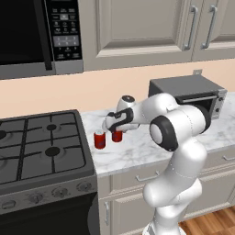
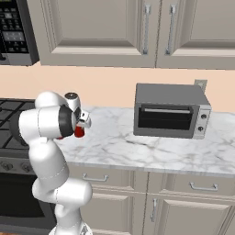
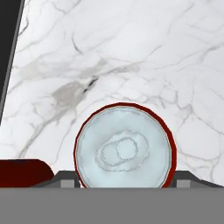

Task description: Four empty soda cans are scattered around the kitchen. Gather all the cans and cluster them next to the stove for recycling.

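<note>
Beside the stove [image 1: 41,147], over the marble counter [image 1: 137,151], my gripper [image 1: 115,131] points straight down with a red can [image 3: 124,146] clamped upright between its fingers, silver top facing my hand camera. I hold it low and close to another red can [image 1: 99,139] already standing by the stove's edge, so the two would cluster. Releasing looks like the next step.

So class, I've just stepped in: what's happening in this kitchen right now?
The white robot arm's gripper is over a red soda can that stands upright on the marble counter, with the fingers on either side of it. A second red can stands beside it, nearer the stove. A grey toaster oven stands farther along the counter.
</note>
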You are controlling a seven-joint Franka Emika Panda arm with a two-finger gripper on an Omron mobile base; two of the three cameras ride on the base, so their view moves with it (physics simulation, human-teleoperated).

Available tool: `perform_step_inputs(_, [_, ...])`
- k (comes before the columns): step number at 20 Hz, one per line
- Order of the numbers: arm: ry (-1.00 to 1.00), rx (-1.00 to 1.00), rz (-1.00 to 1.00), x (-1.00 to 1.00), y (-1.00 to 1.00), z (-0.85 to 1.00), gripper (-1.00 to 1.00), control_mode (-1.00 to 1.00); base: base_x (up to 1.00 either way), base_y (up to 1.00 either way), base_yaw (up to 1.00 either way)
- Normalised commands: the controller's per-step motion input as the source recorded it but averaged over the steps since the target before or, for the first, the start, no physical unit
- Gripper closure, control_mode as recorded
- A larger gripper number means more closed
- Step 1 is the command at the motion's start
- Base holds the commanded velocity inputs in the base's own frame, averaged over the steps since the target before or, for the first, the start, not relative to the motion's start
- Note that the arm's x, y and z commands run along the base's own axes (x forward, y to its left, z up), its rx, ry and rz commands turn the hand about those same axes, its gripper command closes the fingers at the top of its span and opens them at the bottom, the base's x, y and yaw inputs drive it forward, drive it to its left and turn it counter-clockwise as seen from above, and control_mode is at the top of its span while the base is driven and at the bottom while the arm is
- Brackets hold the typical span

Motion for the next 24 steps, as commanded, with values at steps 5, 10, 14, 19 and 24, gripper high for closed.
perform_step_inputs(5, [0.01, 0.0, 0.0, 0.02, 0.0, -0.25, 1.0, -1.0, 0.0, 0.0, 0.0])
perform_step_inputs(10, [0.02, 0.0, 0.0, 0.0, 0.0, -0.02, 1.0, -1.0, 0.0, 0.0, 0.0])
perform_step_inputs(14, [0.0, 0.0, 0.0, 0.0, 0.0, 0.0, 1.0, -1.0, 0.0, 0.0, 0.0])
perform_step_inputs(19, [0.0, 0.0, 0.0, -0.1, 0.0, 0.0, 1.0, -1.0, 0.0, 0.0, 0.0])
perform_step_inputs(24, [0.0, 0.01, 0.0, -0.71, 0.0, -0.02, 1.0, -1.0, 0.0, 0.0, 0.0])
